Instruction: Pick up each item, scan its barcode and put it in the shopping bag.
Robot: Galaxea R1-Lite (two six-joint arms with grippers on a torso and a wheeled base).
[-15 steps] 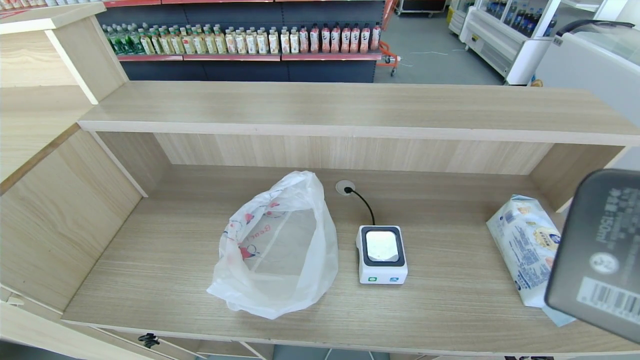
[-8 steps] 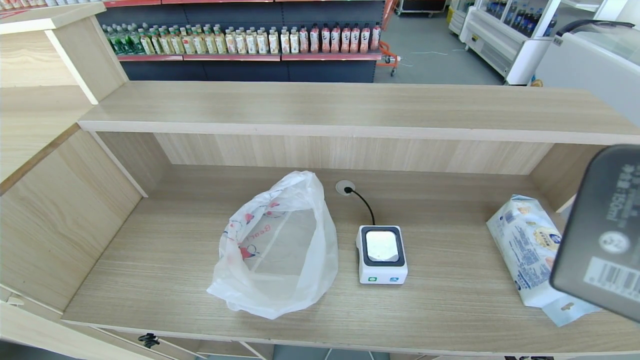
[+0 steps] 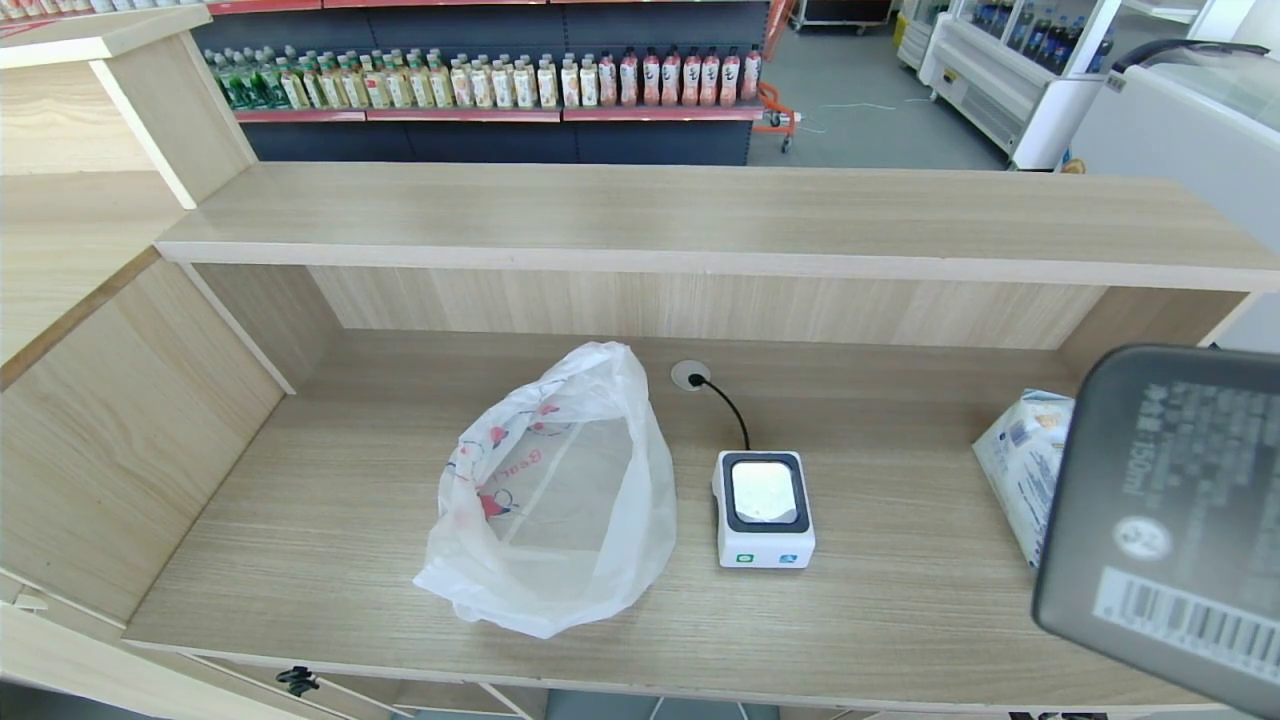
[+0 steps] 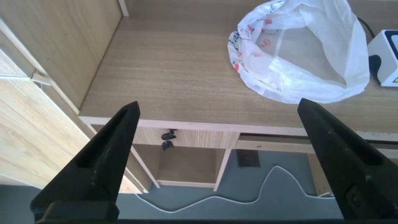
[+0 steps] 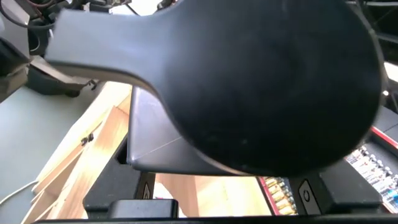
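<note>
A dark grey tube (image 3: 1165,520) hangs close to the head camera at the right, its barcode (image 3: 1185,620) facing me, above the counter's right end. In the right wrist view the tube (image 5: 249,81) is a big black shape, and my right gripper (image 5: 217,180) is shut on it. The white shopping bag (image 3: 560,490) lies open at mid-counter, with the white scanner (image 3: 763,508) just to its right. A white and blue pack (image 3: 1020,470) lies behind the tube, partly hidden. My left gripper (image 4: 219,107) is open in front of the counter's front edge, left of the bag (image 4: 298,56).
The wooden counter (image 3: 330,520) has a raised shelf (image 3: 700,215) at the back and side walls left and right. The scanner's cable (image 3: 725,405) runs to a hole at the back. Drawers sit under the front edge (image 4: 186,134).
The tube rose and drew right half a second ago, then came back left and lower, now covering more of the white pack. Bag and scanner have not moved.
</note>
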